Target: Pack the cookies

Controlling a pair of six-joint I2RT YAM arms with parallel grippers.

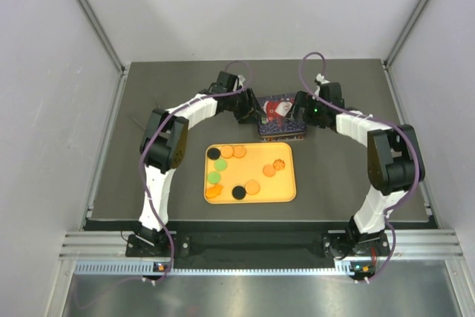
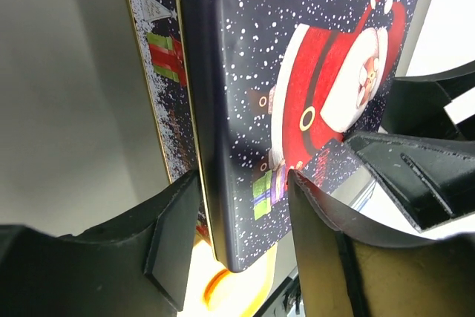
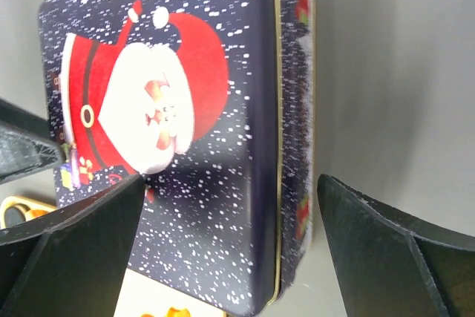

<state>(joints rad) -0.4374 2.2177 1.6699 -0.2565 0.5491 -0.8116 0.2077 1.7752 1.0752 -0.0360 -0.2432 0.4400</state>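
Several cookies, orange-brown (image 1: 252, 186), green (image 1: 220, 164) and black (image 1: 238, 192), lie on an orange tray (image 1: 288, 192). Behind it stands a dark blue Santa tin (image 1: 280, 113). My left gripper (image 1: 254, 116) (image 2: 241, 183) is at the tin's left side, closing on the lid's rim. The lid (image 2: 297, 57) sits closed on the gold-rimmed base (image 2: 159, 94) on that side. My right gripper (image 1: 302, 113) (image 3: 230, 183) is open wide at the tin's right side: one finger over the lid (image 3: 185, 72), the other over the table past the base's wall (image 3: 297, 146), touching neither.
The dark grey table mat (image 1: 349, 183) is walled by white panels on three sides. The tray's orange rim (image 2: 223, 295) (image 3: 18, 209) shows just past the tin in both wrist views. Both arms arch in from the near edge, left and right of the tray.
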